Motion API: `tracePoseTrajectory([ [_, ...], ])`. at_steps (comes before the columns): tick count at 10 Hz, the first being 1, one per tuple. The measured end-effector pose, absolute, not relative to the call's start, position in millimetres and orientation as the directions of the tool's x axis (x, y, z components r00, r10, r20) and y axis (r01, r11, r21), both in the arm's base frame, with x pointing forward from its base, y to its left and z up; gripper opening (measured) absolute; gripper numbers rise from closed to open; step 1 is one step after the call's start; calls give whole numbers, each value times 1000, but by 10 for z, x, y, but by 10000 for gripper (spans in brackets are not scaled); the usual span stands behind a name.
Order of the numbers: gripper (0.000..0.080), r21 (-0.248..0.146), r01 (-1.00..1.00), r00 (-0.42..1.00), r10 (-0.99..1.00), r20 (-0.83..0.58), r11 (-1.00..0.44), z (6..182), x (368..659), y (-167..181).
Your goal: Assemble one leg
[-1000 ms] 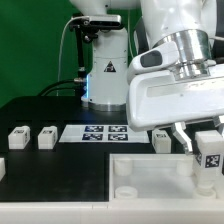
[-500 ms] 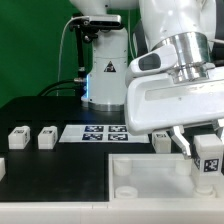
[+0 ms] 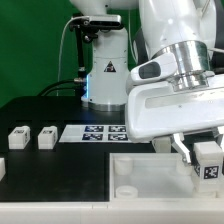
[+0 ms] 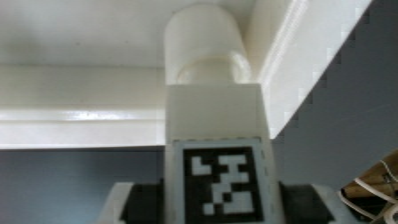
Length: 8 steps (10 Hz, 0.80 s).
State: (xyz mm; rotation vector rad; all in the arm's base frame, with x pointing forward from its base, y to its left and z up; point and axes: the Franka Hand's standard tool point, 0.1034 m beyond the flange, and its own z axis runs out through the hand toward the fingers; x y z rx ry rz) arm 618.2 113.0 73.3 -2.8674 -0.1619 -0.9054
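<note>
White and blocky, the small rectangular leg (image 3: 208,160) with the black-and-white square tag on one face is pinched between the two dark fingers of the robot's white two-finger gripper (image 3: 204,154), whose jaws are pressed against its sides. It stands upright, long axis vertical, tagged face turned toward the exterior camera, over the corner of the large white square tray-like panel (image 3: 140,160) at the exterior view's right. In the wrist view the leg (image 4: 217,110) runs straight away from the camera, its far end aimed down at the panel's round corner socket (image 4: 205,45), tucked against the panel's raised wall (image 4: 71,95); whether the end touches the socket I cannot tell. Beyond the panel's far edge lies the flat white marker board (image 3: 95,131), and two loose white blocks (image 3: 18,137) (image 3: 46,137) sit on the black tabletop (image 3: 60,170), well apart from the panel.
</note>
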Motion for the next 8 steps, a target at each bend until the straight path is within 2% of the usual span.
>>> tracePoseTrajectory([
  [3, 291, -94, 143, 829, 67, 555, -985, 688, 6147, 1128],
  [4, 365, -94, 143, 831, 68, 552, -985, 678, 6141, 1130],
  [5, 502, -94, 143, 831, 68, 551, -985, 677, 6140, 1130],
  [6, 502, -94, 143, 832, 68, 551, -985, 674, 6139, 1130],
  [7, 622, -94, 143, 832, 68, 551, -985, 672, 6138, 1130],
  [8, 641, -95, 143, 832, 68, 551, -985, 672, 6138, 1130],
])
